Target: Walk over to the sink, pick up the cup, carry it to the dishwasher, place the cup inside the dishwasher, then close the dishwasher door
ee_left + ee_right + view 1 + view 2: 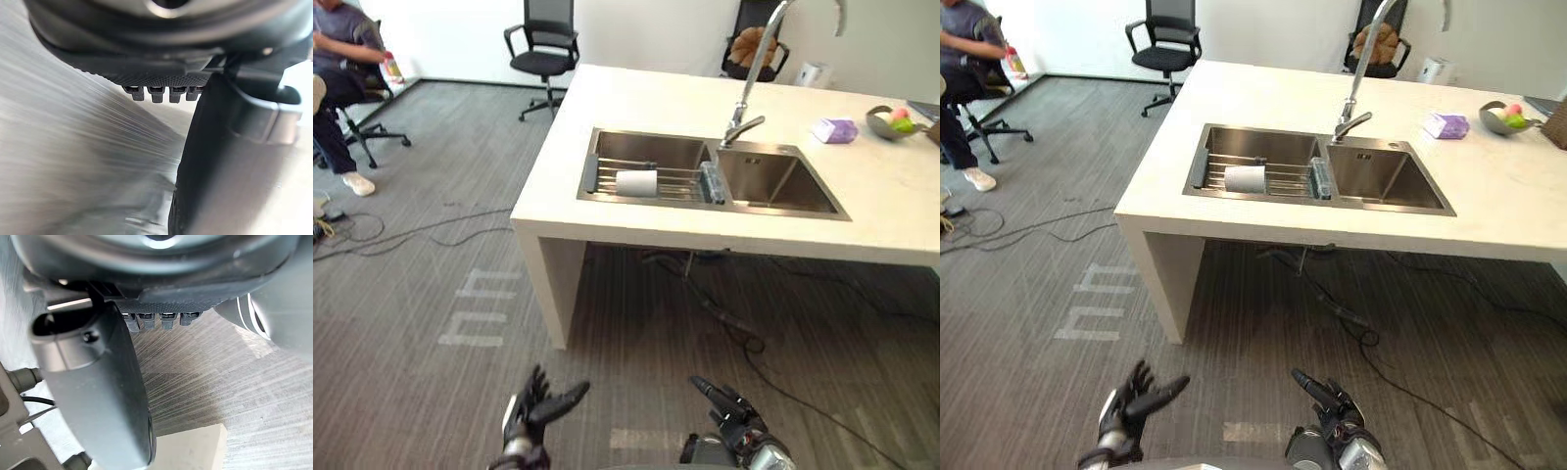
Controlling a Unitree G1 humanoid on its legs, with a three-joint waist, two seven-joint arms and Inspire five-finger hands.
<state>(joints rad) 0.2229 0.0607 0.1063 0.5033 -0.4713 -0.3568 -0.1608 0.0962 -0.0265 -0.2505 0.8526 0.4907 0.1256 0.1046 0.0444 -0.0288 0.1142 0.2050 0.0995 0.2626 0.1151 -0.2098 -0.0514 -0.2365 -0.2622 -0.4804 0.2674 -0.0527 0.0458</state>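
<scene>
Ahead, a white cup point(636, 182) lay on its side on a wire rack point(677, 183) across the left basin of a steel double sink point(800, 184), set in a pale counter point(626, 98) under a tall faucet point(755, 67). Low in front, over grey carpet point(421, 294) and well apart from the cup, the left hand point(530, 409) and right hand point(734, 413) hung empty, fingers loosely spread and nearly straight, thumbs standing out.
</scene>
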